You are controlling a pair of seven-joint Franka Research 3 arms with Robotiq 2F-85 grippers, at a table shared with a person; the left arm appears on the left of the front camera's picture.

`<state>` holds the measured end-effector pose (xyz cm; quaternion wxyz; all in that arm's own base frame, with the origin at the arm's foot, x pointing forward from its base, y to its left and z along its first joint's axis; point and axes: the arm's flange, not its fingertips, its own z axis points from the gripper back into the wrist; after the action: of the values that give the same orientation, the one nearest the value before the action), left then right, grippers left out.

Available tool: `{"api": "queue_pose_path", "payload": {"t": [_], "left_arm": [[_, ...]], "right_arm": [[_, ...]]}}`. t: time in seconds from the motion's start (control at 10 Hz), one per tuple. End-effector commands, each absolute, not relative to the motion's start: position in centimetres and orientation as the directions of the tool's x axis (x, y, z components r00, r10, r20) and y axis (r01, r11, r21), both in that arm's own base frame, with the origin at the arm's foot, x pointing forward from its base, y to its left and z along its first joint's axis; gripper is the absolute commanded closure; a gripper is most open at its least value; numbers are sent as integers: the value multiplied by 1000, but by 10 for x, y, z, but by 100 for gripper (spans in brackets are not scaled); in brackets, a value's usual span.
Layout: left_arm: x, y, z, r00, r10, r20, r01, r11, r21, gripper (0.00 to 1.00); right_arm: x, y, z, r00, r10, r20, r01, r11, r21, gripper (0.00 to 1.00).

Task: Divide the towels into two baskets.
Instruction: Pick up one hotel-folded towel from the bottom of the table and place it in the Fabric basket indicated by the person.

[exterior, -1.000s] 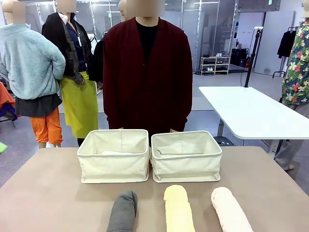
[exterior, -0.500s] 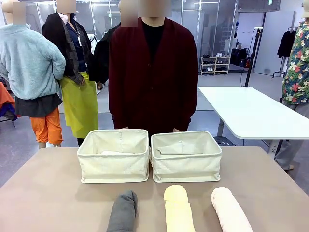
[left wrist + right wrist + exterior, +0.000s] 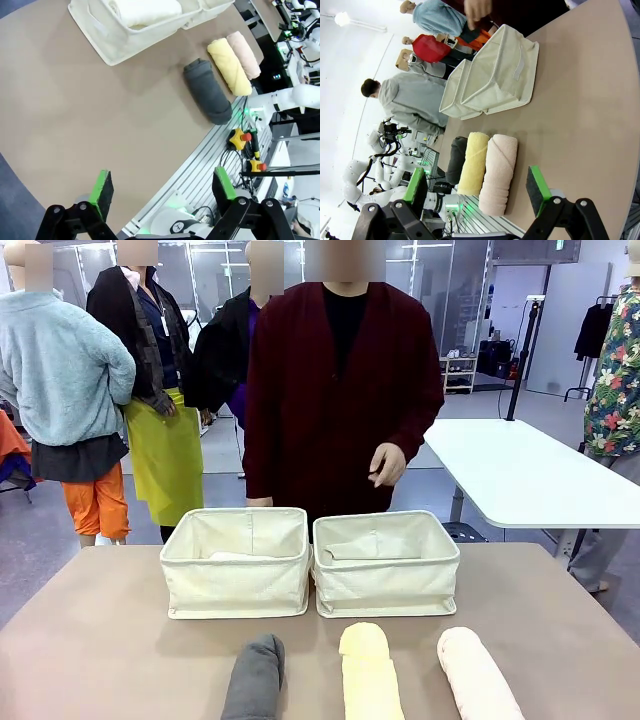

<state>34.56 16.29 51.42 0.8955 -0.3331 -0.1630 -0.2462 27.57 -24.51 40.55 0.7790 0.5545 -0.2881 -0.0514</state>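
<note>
Two cream baskets stand side by side at the table's far side, the left basket (image 3: 237, 580) and the right basket (image 3: 386, 585). A white towel (image 3: 145, 11) lies inside the left basket (image 3: 95, 30). Three rolled towels lie in a row at the near edge: dark grey (image 3: 255, 680), pale yellow (image 3: 369, 675) and pale pink (image 3: 477, 675). My left gripper (image 3: 162, 186) hangs open above bare table, well away from the grey towel (image 3: 207, 92). My right gripper (image 3: 477, 184) is open too, off to the right of the pink towel (image 3: 499, 172) and yellow towel (image 3: 472, 162), holding nothing.
A person in a maroon cardigan stands behind the baskets with one hand (image 3: 386, 464) raised at waist height. The brown table (image 3: 90, 640) has free room on both sides of the baskets. A white table (image 3: 520, 475) stands at the back right.
The person has shifted to the right and lifted one hand from behind the baskets. Towels and baskets have not moved.
</note>
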Motion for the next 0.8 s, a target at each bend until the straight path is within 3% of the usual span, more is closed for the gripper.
{"api": "queue_pose_path", "payload": {"t": [0.0, 0.5, 0.7], "left_arm": [[340, 163, 514, 825, -327, 460, 547, 664, -509, 0], [340, 163, 514, 825, -327, 460, 547, 664, -509, 0], [340, 163, 514, 825, -327, 460, 547, 664, -509, 0]], "right_arm": [[274, -245, 408, 820, -403, 406, -256, 377, 890, 0], [276, -245, 406, 829, -400, 392, -239, 380, 894, 0], [290, -195, 443, 883, -200, 424, -270, 523, 808, 0]]}}
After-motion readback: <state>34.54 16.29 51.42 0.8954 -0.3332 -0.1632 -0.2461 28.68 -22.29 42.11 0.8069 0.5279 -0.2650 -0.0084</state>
